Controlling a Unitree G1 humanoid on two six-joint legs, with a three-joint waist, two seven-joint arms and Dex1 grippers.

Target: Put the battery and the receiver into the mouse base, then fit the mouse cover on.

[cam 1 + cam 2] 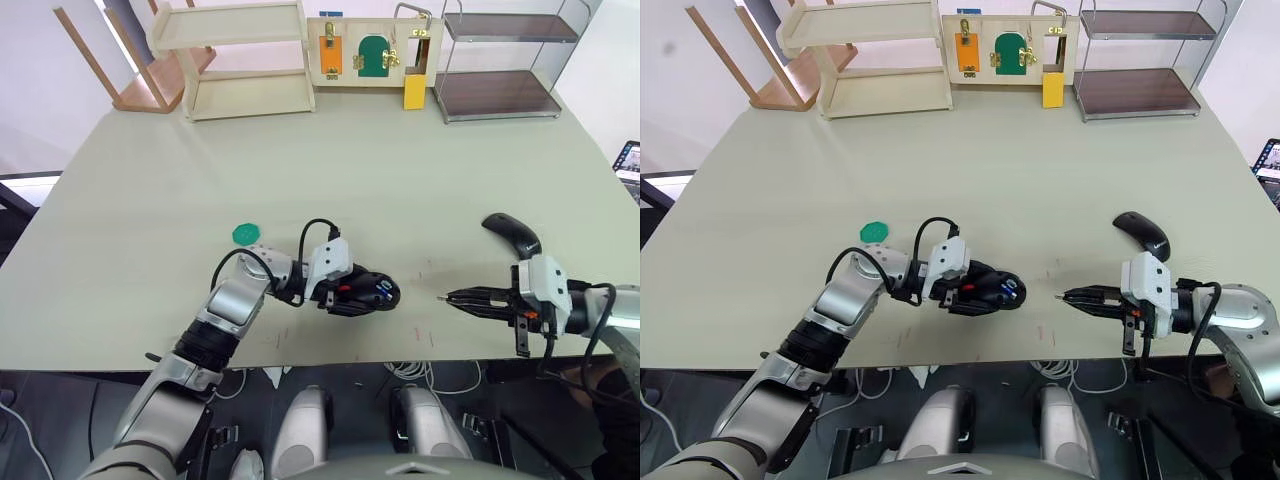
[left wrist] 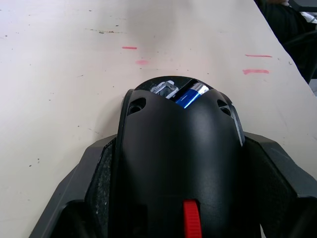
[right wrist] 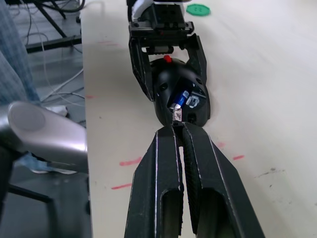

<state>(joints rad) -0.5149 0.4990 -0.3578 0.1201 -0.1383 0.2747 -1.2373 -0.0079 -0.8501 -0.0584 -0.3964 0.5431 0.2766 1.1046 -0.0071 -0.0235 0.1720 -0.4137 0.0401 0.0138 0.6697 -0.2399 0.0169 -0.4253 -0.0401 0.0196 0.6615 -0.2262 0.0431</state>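
Note:
The black mouse base [image 1: 368, 292] lies on the table near the front edge, its red patch toward my left wrist. My left gripper [image 1: 352, 291] is shut on it, one finger [image 2: 91, 188] on each flank. The blue battery [image 2: 190, 94] lies in the base's open compartment. My right gripper [image 1: 446, 296] hovers a short way right of the base, pointing at it and shut on the tiny receiver [image 3: 177, 114], which sticks out of its tips just short of the compartment. The mouse cover [image 1: 512, 232], a smooth black shell, lies on the table behind my right gripper.
A flat green disc [image 1: 246, 234] lies behind my left forearm. Along the far edge stand a wooden shelf [image 1: 240, 60], a latch board [image 1: 372, 50] and a wire rack [image 1: 505, 60]. Pink marks dot the table by the front edge.

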